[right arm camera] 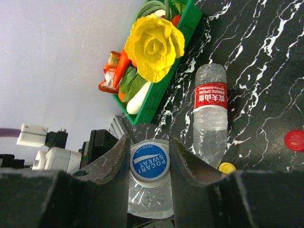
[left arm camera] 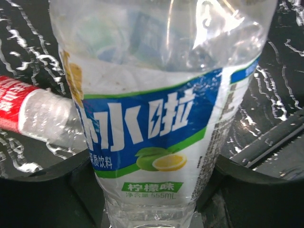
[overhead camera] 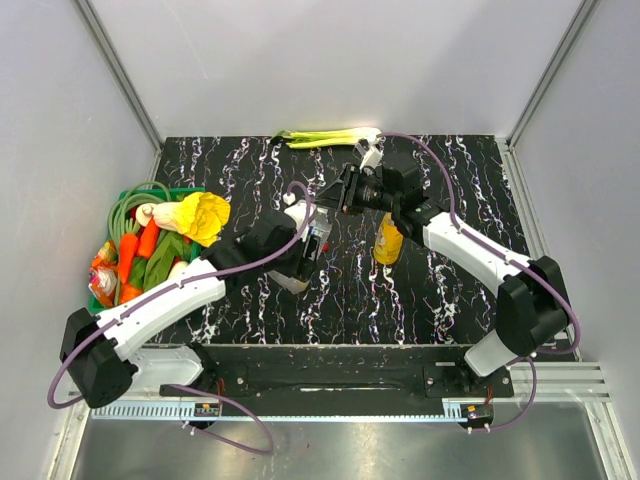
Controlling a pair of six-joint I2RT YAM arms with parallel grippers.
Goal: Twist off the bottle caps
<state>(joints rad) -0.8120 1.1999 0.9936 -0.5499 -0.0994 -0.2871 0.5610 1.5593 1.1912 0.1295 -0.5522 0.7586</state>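
Note:
My left gripper (left arm camera: 152, 194) is shut on the lower body of the blue-green-labelled bottle (left arm camera: 152, 118), which is held off the table at mid-table (overhead camera: 316, 238). Its white-blue cap (right arm camera: 149, 161) sits between the right gripper's fingers (right arm camera: 183, 159), which press on it from both sides. The right gripper (overhead camera: 336, 197) meets the bottle's top from the right. A red-labelled bottle (right arm camera: 210, 111) lies on its side on the black table. A red cap (right arm camera: 295, 140) and a yellow cap (right arm camera: 227, 167) lie loose near it. The yellow-orange juice bottle (overhead camera: 388, 242) stands under the right arm.
A green basket (overhead camera: 128, 196) of toy vegetables, topped by a yellow cabbage (overhead camera: 203, 215), sits at the table's left edge. Green onions (overhead camera: 330, 137) lie along the far edge. Grey walls close in the marbled black table (overhead camera: 450, 290) on three sides.

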